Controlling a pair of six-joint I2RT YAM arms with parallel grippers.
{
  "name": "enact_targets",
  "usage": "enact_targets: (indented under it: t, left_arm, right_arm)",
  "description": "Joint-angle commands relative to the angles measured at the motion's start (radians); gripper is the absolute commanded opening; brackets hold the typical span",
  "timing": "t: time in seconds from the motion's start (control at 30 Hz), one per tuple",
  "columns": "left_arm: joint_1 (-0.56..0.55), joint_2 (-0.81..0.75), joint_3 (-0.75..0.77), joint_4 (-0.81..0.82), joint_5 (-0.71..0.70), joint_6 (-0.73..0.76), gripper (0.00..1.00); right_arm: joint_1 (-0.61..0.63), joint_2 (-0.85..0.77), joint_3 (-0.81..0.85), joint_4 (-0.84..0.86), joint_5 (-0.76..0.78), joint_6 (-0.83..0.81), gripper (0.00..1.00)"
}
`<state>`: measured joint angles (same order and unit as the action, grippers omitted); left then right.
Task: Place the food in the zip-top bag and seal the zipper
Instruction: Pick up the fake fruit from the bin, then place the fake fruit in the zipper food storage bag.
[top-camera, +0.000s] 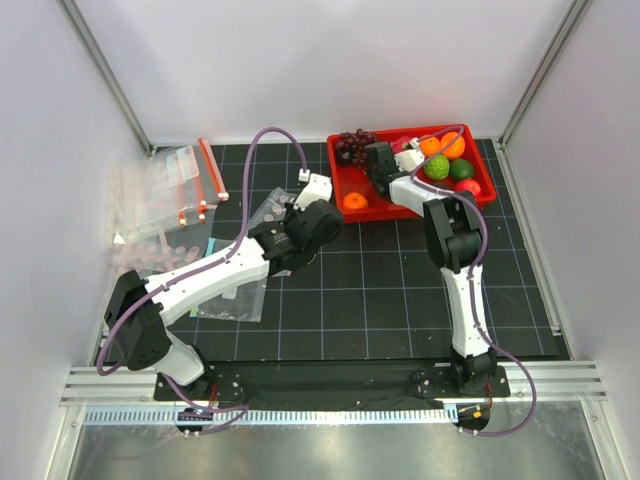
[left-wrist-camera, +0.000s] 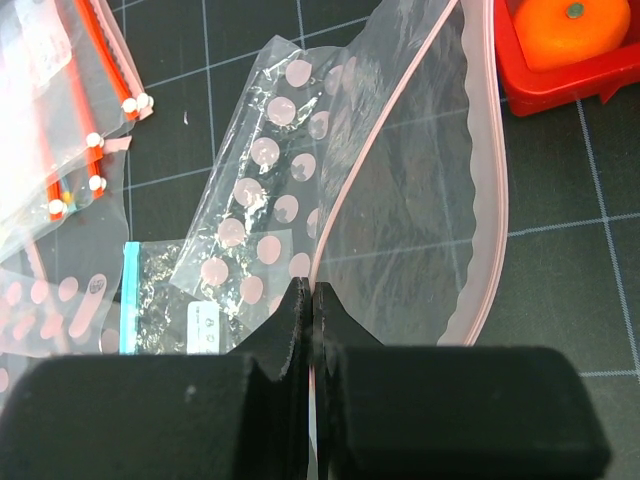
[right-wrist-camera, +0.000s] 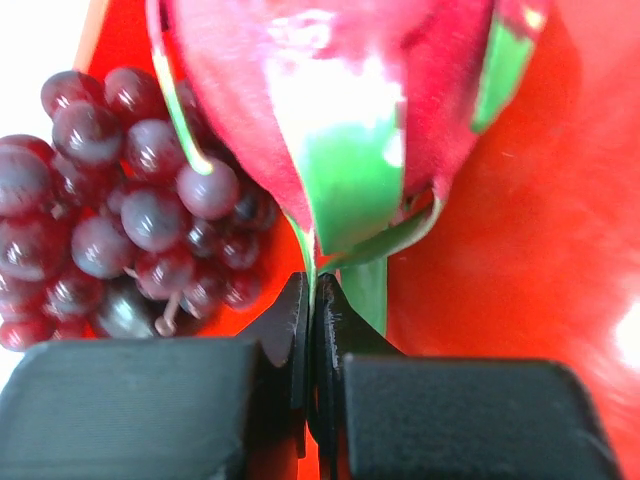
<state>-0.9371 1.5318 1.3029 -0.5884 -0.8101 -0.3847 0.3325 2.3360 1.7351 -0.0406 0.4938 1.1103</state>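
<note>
The zip-top bag (left-wrist-camera: 400, 200) is clear with pale dots and lies open on the black mat, its pink zipper (left-wrist-camera: 365, 165) curving up from my left gripper (left-wrist-camera: 308, 295). That gripper (top-camera: 278, 238) is shut on the bag's mouth edge. In the red tray (top-camera: 375, 208), my right gripper (right-wrist-camera: 313, 290) is shut on a thin green scale of the pink dragon fruit (right-wrist-camera: 330, 90). The dark purple grape bunch (right-wrist-camera: 130, 220) lies just left of it, in the tray's far left corner (top-camera: 352, 145). A red round fruit (top-camera: 468, 187) sits at the tray's right end.
Oranges (top-camera: 445, 145), a lime (top-camera: 437, 167) and one more orange (left-wrist-camera: 570, 30) are in the tray. A plain bag with a teal strip and white label (left-wrist-camera: 160, 300) lies under the dotted bag. Several bags with orange zippers (top-camera: 185, 185) are piled at the far left.
</note>
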Motion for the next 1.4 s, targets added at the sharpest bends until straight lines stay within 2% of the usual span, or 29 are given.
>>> enact_targets:
  t: [0.0, 0.47, 0.8, 0.93, 1.03, 1.17, 1.37]
  left_arm:
    - [0.004, -0.038, 0.004, 0.018, 0.003, -0.002, 0.00]
    - [0.004, -0.035, 0.007, 0.019, 0.022, -0.003, 0.00]
    - [0.004, -0.045, -0.005, 0.045, 0.065, 0.009, 0.00]
    - [0.007, -0.039, -0.011, 0.067, 0.097, 0.020, 0.00]
    - [0.008, -0.035, -0.013, 0.079, 0.107, 0.032, 0.00]
    - [0.007, -0.022, -0.016, 0.088, 0.117, 0.038, 0.00]
    - [0.011, -0.013, -0.013, 0.091, 0.126, 0.044, 0.00]
  right_arm:
    - [-0.006, -0.144, -0.064, 0.034, 0.032, -0.075, 0.01]
    - [-0.007, -0.596, -0.302, 0.059, -0.055, -0.454, 0.01]
    - [0.031, -0.911, -0.557, 0.073, -0.354, -0.537, 0.01]
    - [0.066, -1.026, -0.641, 0.047, -0.443, -0.494, 0.01]
    - [0.149, -1.110, -0.701, -0.005, -0.459, -0.517, 0.01]
    - [0.204, -1.249, -0.822, 0.005, -0.471, -0.527, 0.01]
    - [0.224, -1.351, -0.936, 0.007, -0.534, -0.590, 0.01]
